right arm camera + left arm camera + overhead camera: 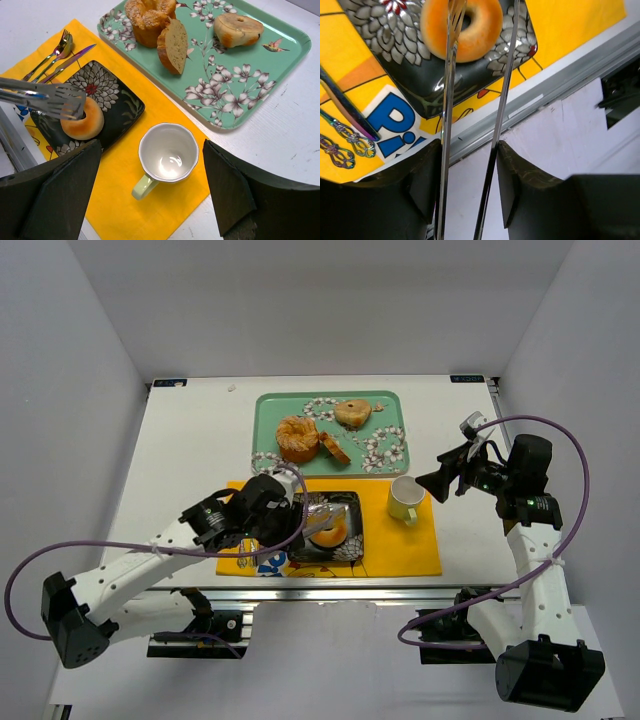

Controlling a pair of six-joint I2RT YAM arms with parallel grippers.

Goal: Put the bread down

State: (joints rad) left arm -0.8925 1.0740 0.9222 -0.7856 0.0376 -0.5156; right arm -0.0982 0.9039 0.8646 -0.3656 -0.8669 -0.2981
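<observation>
Bread: the ring-shaped bread (82,122) lies flat on the black plate (122,107), hole up, near the plate's middle.
Tongs: metal tongs (55,97) reach over the plate. In the left wrist view one arm crosses the bread's hole and the other passes just beside its rim. Whether they touch the bread cannot be told.
Left gripper: the left gripper (469,150) hangs at the plate's left edge. It pinches the tongs, with one tong arm lying along each finger and the two arms apart.
Right gripper: the right gripper (152,147) is spread wide and holds nothing, raised to the right of the plate.
Cup: a pale cup (172,160) stands upright just right of the plate.
Placemat: a yellow placemat (165,115) lies under the plate and cup.
Cutlery: the cutlery (55,55) lies just left of the plate.
Tray: a green tray (235,90) sits beyond the plate on the white counter (280,150). It carries a ridged pastry (147,17), a slice (174,45) and a paler ring (237,29).
</observation>
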